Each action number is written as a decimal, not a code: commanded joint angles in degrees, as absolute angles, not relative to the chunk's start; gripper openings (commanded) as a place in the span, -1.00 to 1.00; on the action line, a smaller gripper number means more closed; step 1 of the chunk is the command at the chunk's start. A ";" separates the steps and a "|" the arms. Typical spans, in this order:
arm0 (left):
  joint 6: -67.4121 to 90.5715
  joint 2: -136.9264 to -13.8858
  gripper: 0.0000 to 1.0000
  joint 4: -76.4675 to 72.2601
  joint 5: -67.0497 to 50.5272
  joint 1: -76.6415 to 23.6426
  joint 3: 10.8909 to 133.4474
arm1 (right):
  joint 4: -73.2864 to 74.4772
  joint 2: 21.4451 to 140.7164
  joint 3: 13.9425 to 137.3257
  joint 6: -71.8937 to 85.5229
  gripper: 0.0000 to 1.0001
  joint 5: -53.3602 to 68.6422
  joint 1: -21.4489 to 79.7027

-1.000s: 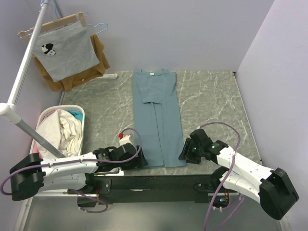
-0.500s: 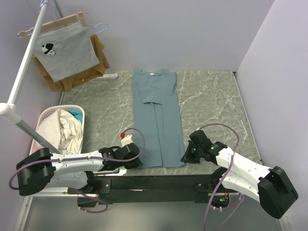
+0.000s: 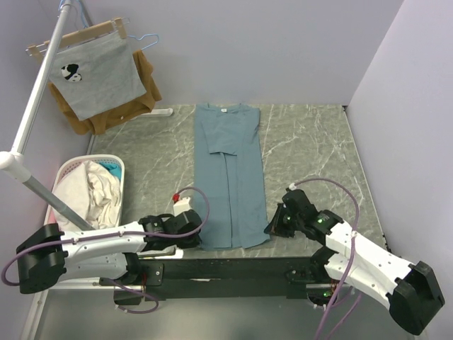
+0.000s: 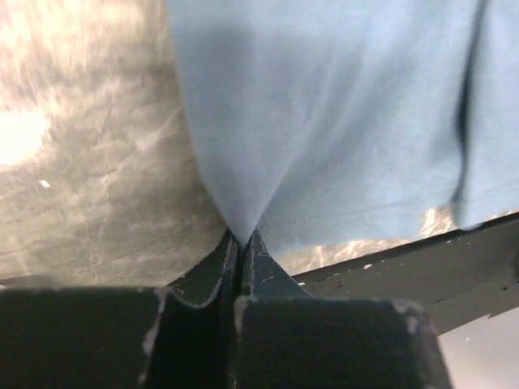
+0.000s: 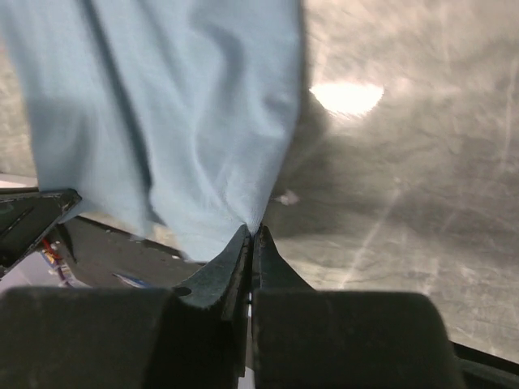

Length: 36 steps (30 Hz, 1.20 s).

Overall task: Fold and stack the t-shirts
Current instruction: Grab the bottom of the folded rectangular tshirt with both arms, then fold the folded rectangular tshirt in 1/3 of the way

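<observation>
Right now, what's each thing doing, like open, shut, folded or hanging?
t-shirt: lying flat, folded into a long strip.
left gripper: shut on the t-shirt's near corner.
right gripper: shut on its other near corner.
grey shirt: hanging up.
brown garment: hanging behind it.
basket: holds crumpled clothes.

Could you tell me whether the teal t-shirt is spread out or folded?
Folded lengthwise: the teal t-shirt lies as a narrow strip, sides turned in.

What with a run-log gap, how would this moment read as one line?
left gripper: shut on t-shirt hem corner | right gripper: shut on other hem corner | t-shirt: folded lengthwise
</observation>
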<state>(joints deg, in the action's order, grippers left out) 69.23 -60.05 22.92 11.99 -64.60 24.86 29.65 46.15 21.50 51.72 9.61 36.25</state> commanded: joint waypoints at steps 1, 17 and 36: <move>65.40 -61.43 -0.95 27.42 18.87 -64.86 32.94 | 26.19 49.64 27.68 48.87 -1.00 8.79 36.48; 46.59 -77.41 -0.84 17.85 18.46 -45.11 47.54 | 24.26 75.13 52.36 36.65 -1.00 4.13 32.35; 35.69 -100.72 -0.82 8.00 10.81 -30.68 63.98 | 24.96 103.43 72.94 30.85 -1.00 3.34 21.27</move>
<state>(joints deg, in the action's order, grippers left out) 38.30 -99.18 11.86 12.67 -31.99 60.20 26.15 100.03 67.96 32.47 4.12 22.46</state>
